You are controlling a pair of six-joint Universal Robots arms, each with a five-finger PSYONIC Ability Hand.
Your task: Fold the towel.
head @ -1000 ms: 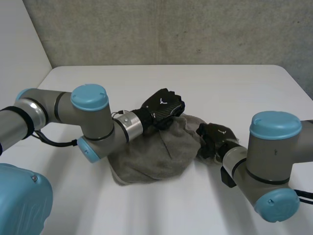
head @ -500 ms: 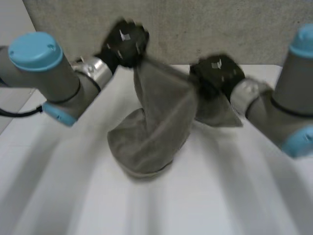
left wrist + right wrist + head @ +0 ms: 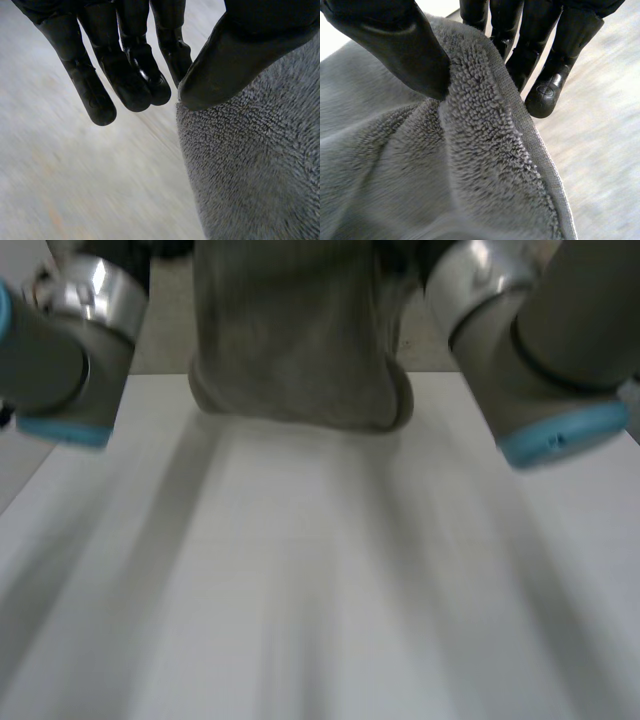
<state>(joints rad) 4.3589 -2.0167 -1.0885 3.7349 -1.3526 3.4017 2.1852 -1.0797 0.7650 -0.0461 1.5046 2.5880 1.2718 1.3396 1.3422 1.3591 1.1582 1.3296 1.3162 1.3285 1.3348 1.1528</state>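
At 12 o'clock above the far end of the table (image 3: 320, 590), the towel (image 3: 295, 350) hangs in the air between the 2 arms. Its lower hem is bunched and rounded, not flat. Left arm (image 3: 60, 350) sits at 10 o'clock and right arm (image 3: 540, 340) at 2 o'clock, both raised high, probably so the cloth drops under its own weight and opens out.

Left wrist view: left hand (image 3: 120, 60) has its thumb clamped down on the towel's edge. Its fingers run straight alongside, bare of cloth on the side that shows. The cloth falls away below the thumb, so I read this as a thumb pinch on the towel.

Right wrist view: right hand (image 3: 540, 45) pinches a hemmed edge, thumb on the terry face and fingers behind the hem. A ridge of cloth is pushed up beside the thumb.

Which corners are held, cannot tell.

Stage looks early: the towel is held up to be shaken out or spread, and no fold is made yet. Next it needs laying flat with the hem leading. Risk: the left pinch looks shallow, so the cloth may slip, and the bunched lower part may land crumpled.
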